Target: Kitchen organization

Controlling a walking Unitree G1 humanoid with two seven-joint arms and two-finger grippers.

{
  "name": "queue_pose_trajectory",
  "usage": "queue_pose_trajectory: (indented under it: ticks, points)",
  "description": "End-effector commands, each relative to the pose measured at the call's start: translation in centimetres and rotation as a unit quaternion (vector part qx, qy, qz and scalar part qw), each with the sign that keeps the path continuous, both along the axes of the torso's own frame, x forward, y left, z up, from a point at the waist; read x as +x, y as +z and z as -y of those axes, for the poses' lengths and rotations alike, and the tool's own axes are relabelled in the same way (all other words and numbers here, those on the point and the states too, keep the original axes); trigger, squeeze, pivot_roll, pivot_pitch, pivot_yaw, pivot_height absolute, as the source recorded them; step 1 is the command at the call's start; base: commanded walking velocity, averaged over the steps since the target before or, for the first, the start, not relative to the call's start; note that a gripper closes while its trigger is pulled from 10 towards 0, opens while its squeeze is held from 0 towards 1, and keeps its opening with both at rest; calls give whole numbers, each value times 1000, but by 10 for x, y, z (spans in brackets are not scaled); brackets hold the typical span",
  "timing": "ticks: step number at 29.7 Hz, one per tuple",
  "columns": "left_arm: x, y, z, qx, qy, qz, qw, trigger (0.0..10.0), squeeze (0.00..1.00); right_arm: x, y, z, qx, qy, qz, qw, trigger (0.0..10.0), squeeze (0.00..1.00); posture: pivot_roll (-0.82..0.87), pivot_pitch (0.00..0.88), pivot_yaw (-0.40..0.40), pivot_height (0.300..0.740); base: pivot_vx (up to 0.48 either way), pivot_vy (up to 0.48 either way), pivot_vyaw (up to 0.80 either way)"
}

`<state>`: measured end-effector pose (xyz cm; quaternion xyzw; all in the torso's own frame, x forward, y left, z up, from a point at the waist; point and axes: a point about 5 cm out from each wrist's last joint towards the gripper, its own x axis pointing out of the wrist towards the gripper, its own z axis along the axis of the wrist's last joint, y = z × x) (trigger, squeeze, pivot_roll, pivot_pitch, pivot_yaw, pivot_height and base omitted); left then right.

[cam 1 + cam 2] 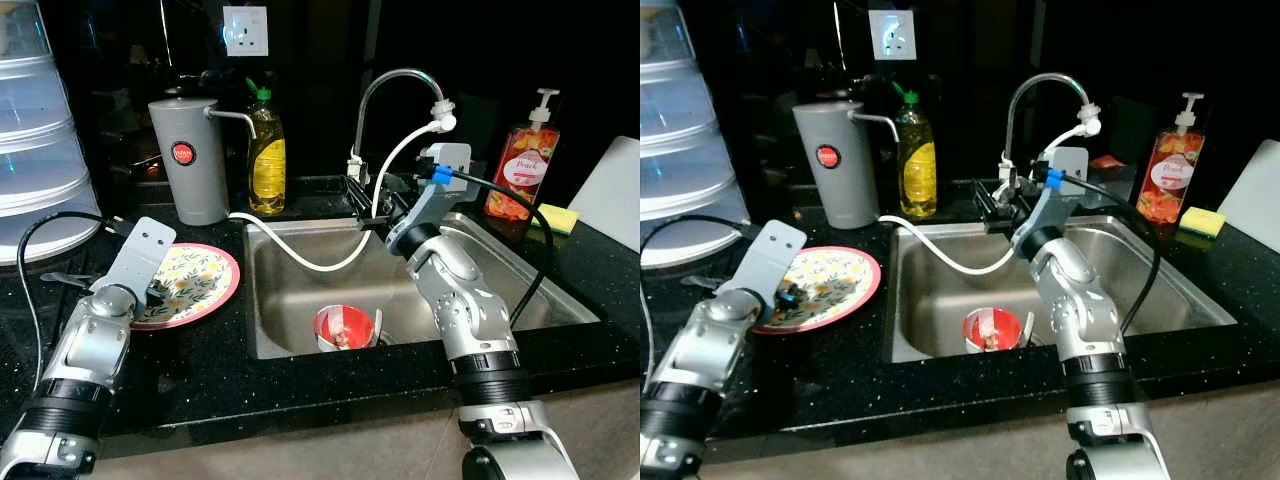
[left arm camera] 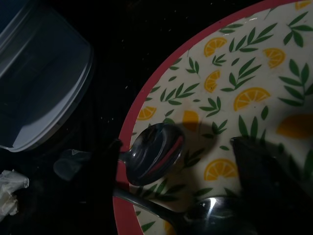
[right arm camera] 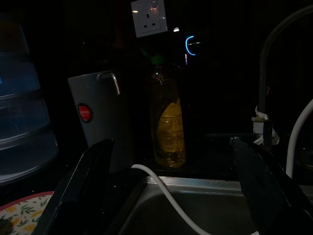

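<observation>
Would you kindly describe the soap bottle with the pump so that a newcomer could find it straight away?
Start at the steel sink set in the black counter and look to its far right corner, past the curved tap. There stands the pump bottle, beside a yellow sponge. Its white pump and red-orange fruit label set it apart from the green-capped bottle of yellow liquid left of the sink.

I can make out little readable print. The pump bottle (image 1: 521,170) standing behind the sink (image 1: 520,262), at its far right corner, has a red-orange label whose top word looks like "Peach" in script; smaller lines under it are too fine to read. The grey canister (image 1: 190,160), behind the sink's left corner, has a round red badge (image 3: 85,112) with white lettering, blurred, not legible to me. The yellow bottle (image 1: 266,155) just beside the canister shows no label I can read.
</observation>
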<state>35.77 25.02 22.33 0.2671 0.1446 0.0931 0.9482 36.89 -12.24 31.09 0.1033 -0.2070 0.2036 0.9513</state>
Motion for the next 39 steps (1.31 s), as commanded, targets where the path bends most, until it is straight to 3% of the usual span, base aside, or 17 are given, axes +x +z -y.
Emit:
queue_pose_trajectory:
  ticks: [1, 2, 3, 8, 13, 20, 22, 26, 30, 36, 39]
  points:
    - [0, 5, 0, 17, 0, 7, 1000, 10000, 1000, 0, 1, -2, -6, 4, -2, 1000, 10000, 0, -7, 0, -27, 740, 0, 0, 0]
    - [0, 6, 0, 21, 1, 8, 1000, 10000, 263, 0, 1, -2, -6, 4, -1, 1000, 10000, 0, -8, 0, -24, 740, 0, 0, 0]
    - [0, 8, -1, 21, 2, 11, 1000, 10000, 0, 0, 1, -2, -6, 3, -1, 1000, 10000, 0, -8, 2, -25, 740, 0, 0, 0]
    - [-1, 13, -2, 37, 6, 22, 999, 10000, 0, -1, 0, -2, -5, 2, -2, 1000, 10000, 0, -8, 1, -24, 740, 0, 0, 0]
    - [0, 14, -14, 56, 32, 26, 998, 10000, 0, -1, 0, -2, -4, 3, -2, 1000, 10000, 0, -4, 2, -24, 740, 0, 0, 0]
    - [1, 7, -17, 40, 35, 12, 999, 10000, 0, -1, 1, -3, -2, 4, 0, 1000, 10000, 0, -8, 2, -18, 740, 0, 0, 0]
    - [0, 7, -9, 12, 14, 16, 1000, 10000, 0, -2, 1, -2, -2, 3, 0, 1000, 10000, 0, -8, 5, -17, 740, 0, 0, 0]
    - [-2, 11, -1, 0, -2, 29, 1000, 10000, 0, -2, 1, -1, -1, 1, 0, 1000, 10000, 0, -7, 6, -17, 740, 0, 0, 0]
    - [-3, 19, 0, 17, 1, 45, 999, 10000, 0, -2, -1, -1, -1, 1, -3, 1000, 10000, 0, -3, 7, -20, 740, 0, 0, 0]
    - [3, 7, -15, 38, 25, 21, 999, 10000, 0, 0, 1, -4, 1, 6, -1, 1000, 10000, 0, 2, 9, -24, 740, 0, 0, 0]
    - [9, -2, -16, 26, 26, 6, 999, 10000, 0, -1, 2, -4, 1, 7, 0, 1000, 10000, 0, -1, 12, -24, 740, 0, 0, 0]
